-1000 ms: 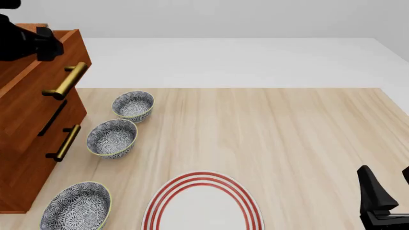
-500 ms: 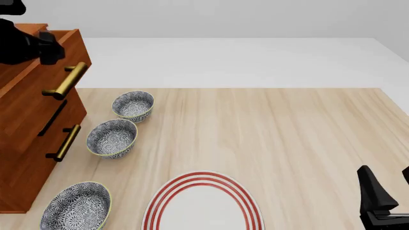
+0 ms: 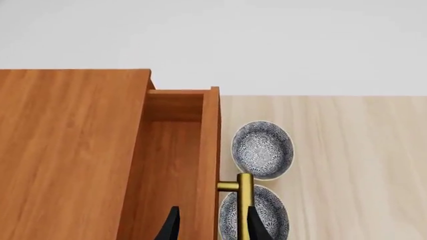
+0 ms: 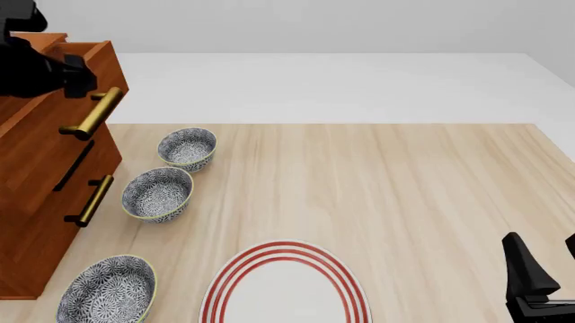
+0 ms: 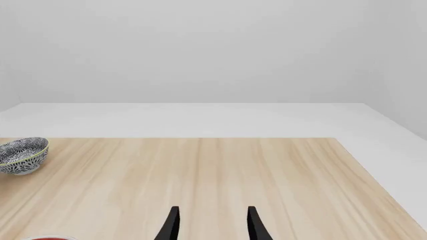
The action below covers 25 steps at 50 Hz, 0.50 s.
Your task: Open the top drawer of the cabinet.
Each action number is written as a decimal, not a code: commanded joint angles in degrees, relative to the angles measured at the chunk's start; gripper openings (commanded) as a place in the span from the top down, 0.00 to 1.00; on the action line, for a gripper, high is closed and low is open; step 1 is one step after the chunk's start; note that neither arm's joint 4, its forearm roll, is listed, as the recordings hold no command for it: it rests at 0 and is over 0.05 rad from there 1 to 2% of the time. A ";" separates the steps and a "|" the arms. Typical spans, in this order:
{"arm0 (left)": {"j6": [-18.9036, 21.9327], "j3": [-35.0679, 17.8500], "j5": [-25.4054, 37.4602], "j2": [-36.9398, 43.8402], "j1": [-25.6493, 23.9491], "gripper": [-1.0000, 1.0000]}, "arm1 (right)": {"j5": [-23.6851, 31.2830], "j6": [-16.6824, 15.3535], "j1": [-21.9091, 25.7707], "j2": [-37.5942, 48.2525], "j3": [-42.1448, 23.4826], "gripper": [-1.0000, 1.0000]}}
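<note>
The cabinet [image 4: 36,222] stands at the table's left edge. Its top drawer [image 4: 106,67] is pulled out a little, and the left wrist view shows its open inside [image 3: 173,165] behind the drawer front. The brass handle [image 4: 90,114] sticks out from that front. My left gripper [image 4: 63,74] hovers over the drawer's front edge. In the left wrist view it [image 3: 210,230] is open, with the drawer front and the handle [image 3: 245,200] between its fingers. My right gripper [image 4: 546,272] is open and empty at the near right, and it also shows in the right wrist view [image 5: 210,225].
Three patterned bowls [image 4: 188,148] [image 4: 158,194] [image 4: 106,291] sit in a row next to the cabinet. A red-ringed white plate [image 4: 285,286] lies at the front centre. The lowest drawer's handle [image 4: 94,200] juts toward the middle bowl.
My left gripper has shifted slightly down and toward the drawer front. The drawer, the bowls and the right arm have not moved.
</note>
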 commanded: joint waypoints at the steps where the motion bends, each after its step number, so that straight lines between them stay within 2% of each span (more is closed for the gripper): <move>1: -0.34 0.42 -0.61 0.89 0.09 0.00 | 0.00 0.02 -0.01 0.00 0.00 0.00; 25: -0.06 1.61 -2.10 2.30 0.79 0.00 | 0.00 0.00 -0.01 0.00 0.00 0.00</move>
